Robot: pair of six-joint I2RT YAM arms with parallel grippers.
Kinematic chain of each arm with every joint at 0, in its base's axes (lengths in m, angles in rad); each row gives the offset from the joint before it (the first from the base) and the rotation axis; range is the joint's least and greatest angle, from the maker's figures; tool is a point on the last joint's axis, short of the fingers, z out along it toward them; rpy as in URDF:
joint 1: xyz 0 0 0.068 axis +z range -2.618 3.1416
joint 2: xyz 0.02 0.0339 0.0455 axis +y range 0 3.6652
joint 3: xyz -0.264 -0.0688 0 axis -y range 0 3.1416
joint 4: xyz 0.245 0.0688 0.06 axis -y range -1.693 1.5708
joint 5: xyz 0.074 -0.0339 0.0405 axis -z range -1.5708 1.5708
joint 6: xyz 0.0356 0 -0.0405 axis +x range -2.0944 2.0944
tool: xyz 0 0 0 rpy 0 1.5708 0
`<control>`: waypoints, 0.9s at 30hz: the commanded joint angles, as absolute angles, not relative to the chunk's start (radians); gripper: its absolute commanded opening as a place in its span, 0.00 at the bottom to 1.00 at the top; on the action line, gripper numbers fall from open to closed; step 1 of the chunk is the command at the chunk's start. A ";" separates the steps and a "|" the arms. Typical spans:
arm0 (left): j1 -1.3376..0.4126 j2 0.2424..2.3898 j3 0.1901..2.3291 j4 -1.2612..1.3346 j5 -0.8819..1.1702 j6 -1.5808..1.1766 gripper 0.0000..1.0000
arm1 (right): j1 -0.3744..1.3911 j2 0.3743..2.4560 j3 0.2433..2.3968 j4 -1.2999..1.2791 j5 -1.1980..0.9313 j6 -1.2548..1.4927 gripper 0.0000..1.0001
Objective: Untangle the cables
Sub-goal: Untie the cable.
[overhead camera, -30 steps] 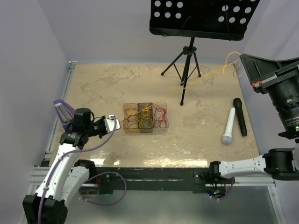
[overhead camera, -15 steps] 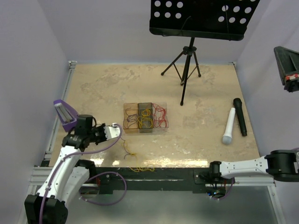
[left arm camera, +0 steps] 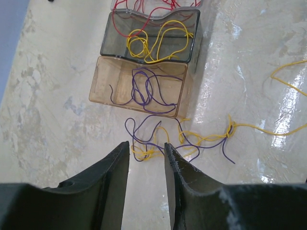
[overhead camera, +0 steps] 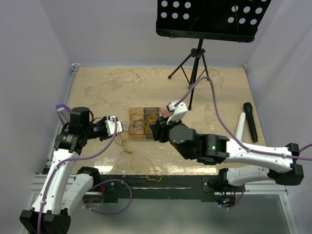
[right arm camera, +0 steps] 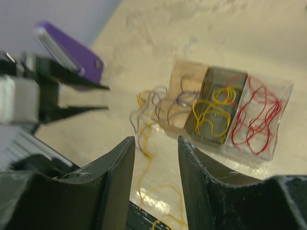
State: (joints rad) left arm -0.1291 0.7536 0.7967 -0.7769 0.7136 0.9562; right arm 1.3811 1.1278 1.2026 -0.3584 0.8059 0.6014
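Yellow and purple wires (left arm camera: 192, 140) lie snarled together on the table (left arm camera: 57, 96), just off the near left corner of the three-part box (left arm camera: 139, 106). One long yellow strand (overhead camera: 155, 175) trails off toward the near edge. Inside the box, purple, yellow and red wires sit in separate compartments, left to right. The left claw (left arm camera: 146, 146) hangs low over the left end of the snarl, its jaws a narrow gap apart and holding nothing. The right claw (right arm camera: 156, 140) hovers over the near side of the box and looks down on the same heap. Its jaws are parted a little wider, and it too is empty.

The step in hand seems to be choosing a strand to grasp. It would go best if the left claw pinched a free purple end. The right should then take yellow close to the small knot (left arm camera: 229, 133). Pulling slowly and low would keep the knot from tightening and the box from being dragged.
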 commanded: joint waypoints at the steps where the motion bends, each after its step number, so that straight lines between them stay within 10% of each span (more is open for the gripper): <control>1: -0.126 0.756 0.799 -0.789 0.691 0.911 0.41 | 1.382 1.133 1.100 -0.169 0.658 0.672 0.46; 27: -0.132 1.451 0.896 -0.367 0.577 0.667 0.66 | 1.382 1.140 0.983 -0.081 0.670 0.773 0.50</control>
